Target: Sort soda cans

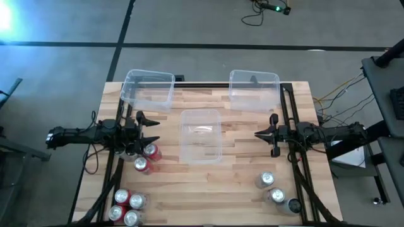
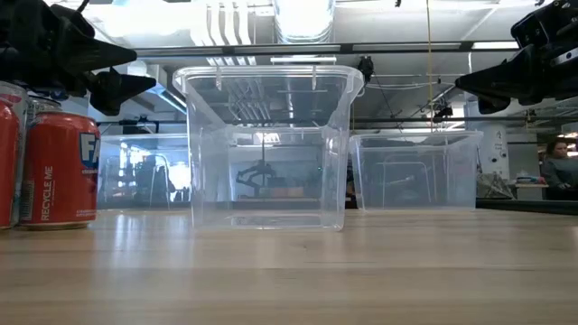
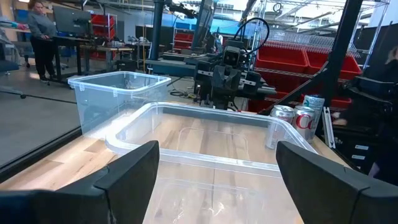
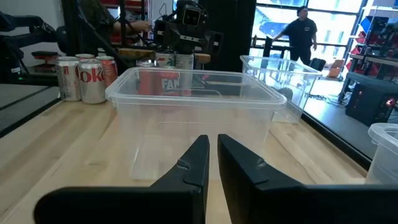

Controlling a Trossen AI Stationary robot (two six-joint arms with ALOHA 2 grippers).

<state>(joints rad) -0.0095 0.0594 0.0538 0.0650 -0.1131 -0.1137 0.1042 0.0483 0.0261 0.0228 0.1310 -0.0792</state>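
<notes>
Here the left end effector [image 1: 153,130] gapes; the right end effector [image 1: 257,133] is pinched together.

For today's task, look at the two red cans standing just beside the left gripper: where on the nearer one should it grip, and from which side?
Grip the nearer red can across its round side wall, about mid-height. It stands upright, so the open left gripper would probably do best coming down from above its shiny top. The second red can stands close, so place the fingers clear of it.

Upright soda cans [image 1: 142,161] clustered at table edges
</notes>
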